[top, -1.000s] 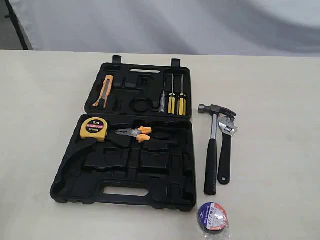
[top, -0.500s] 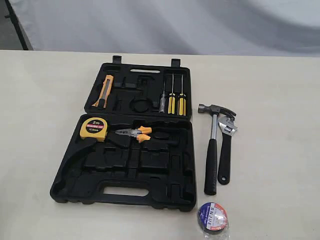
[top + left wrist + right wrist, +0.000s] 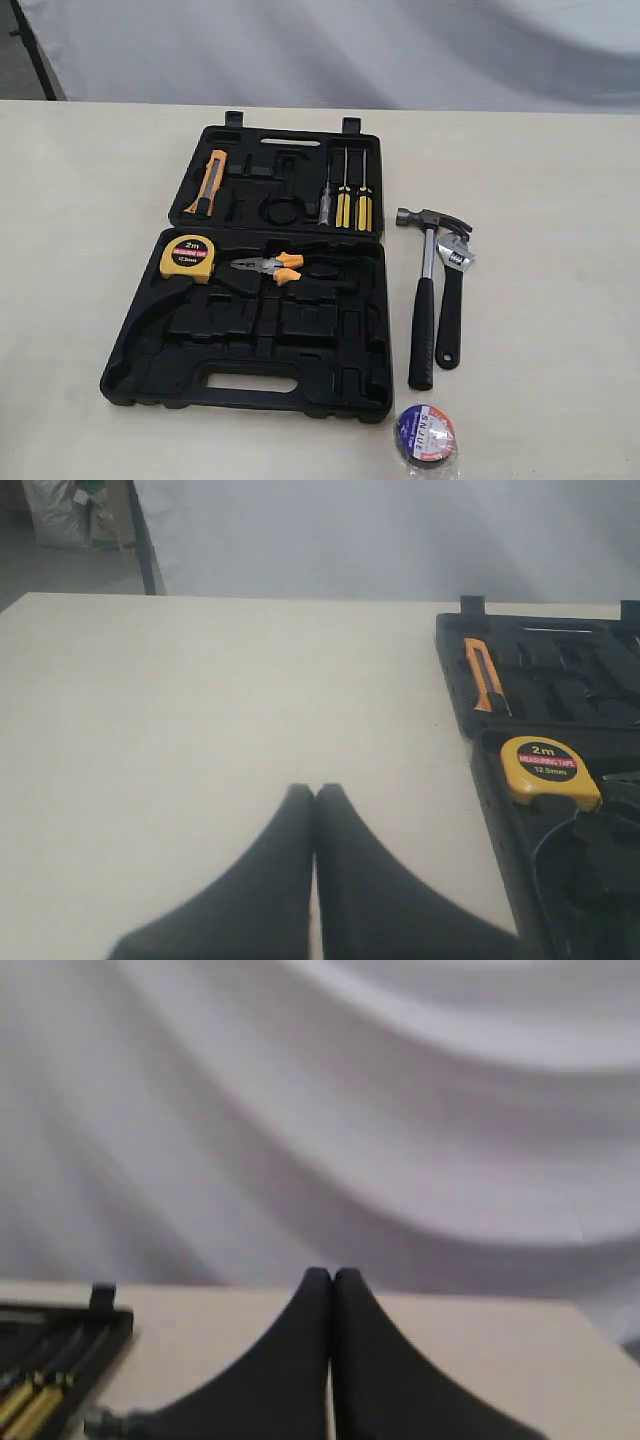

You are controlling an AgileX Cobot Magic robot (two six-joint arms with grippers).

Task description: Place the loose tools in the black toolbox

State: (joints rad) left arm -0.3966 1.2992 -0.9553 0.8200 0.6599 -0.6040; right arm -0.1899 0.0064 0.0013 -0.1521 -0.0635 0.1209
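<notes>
Left gripper [image 3: 315,790] is clenched, its two dark fingers pressed together with nothing between them, hanging over bare table [image 3: 200,730] off the hinge-left side of the black toolbox [image 3: 330,392]. The right gripper [image 3: 332,1275] is likewise pinched closed and empty, with only a corner of the toolbox near it. Neither arm shows in the exterior view, and nothing there has shifted over the last second, so I judge the task not yet started. The claw hammer [image 3: 424,310] lies just right of the toolbox, and the adjustable wrench [image 3: 450,310] lies alongside it on the far side. The tape roll [image 3: 427,433] sits off the toolbox's front right corner. Inside the toolbox, the yellow tape measure [image 3: 548,768] reads "2m" above "MEASURING TAPE". The roll's blue-red label carries letters too small to make out.
</notes>
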